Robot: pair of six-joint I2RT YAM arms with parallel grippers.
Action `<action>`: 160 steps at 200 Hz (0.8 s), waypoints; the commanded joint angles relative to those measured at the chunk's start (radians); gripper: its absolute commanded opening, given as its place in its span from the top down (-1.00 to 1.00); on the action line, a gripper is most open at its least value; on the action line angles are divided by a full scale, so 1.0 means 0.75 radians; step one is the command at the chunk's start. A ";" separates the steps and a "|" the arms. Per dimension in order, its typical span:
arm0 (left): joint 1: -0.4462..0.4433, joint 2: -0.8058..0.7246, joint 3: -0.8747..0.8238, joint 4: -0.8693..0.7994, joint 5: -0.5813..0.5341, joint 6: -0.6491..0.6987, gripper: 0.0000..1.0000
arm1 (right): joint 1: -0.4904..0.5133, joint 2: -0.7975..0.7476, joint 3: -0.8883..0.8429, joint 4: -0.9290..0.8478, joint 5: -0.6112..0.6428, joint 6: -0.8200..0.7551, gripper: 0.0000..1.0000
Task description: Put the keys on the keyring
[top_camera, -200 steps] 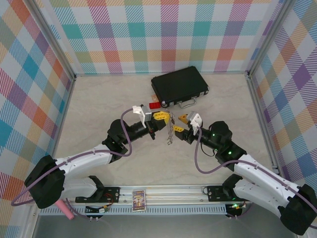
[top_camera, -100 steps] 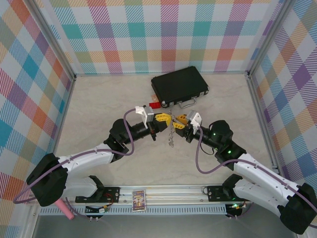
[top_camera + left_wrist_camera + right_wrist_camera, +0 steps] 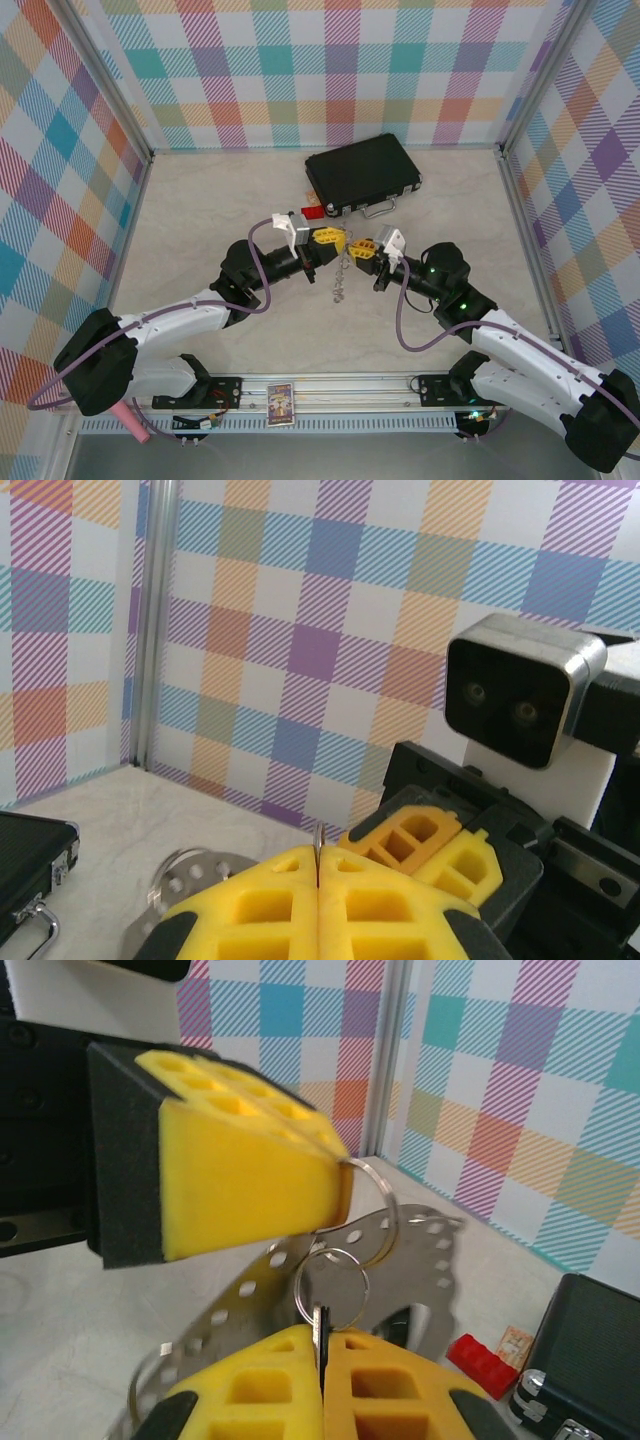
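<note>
Right wrist view: right tool was clenched on small dark metal key, just below large thin grey metal keyring. Left tool was clamped on that keyring's edge, above pale worktop.

Bright, even light with soft shadows; right claw slightly blurred up close.

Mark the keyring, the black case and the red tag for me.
keyring (image 3: 420, 1240): right wrist view, perforated band.
black case (image 3: 362, 176): top external view, lid centre.
red tag (image 3: 482, 1356): right wrist view, upper face.
</note>
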 commanded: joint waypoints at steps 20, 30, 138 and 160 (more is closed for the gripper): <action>0.000 0.008 0.035 0.120 0.010 -0.026 1.00 | 0.003 -0.004 0.036 -0.040 -0.064 -0.027 0.92; 0.000 0.008 0.033 0.121 0.010 -0.026 1.00 | 0.004 -0.003 0.035 -0.046 -0.060 -0.031 0.92; 0.000 0.007 0.036 0.058 0.062 -0.006 1.00 | 0.001 -0.075 0.029 -0.049 0.027 -0.029 0.97; 0.000 0.014 0.037 0.046 0.089 -0.005 1.00 | 0.000 -0.069 0.049 -0.067 0.010 -0.029 0.97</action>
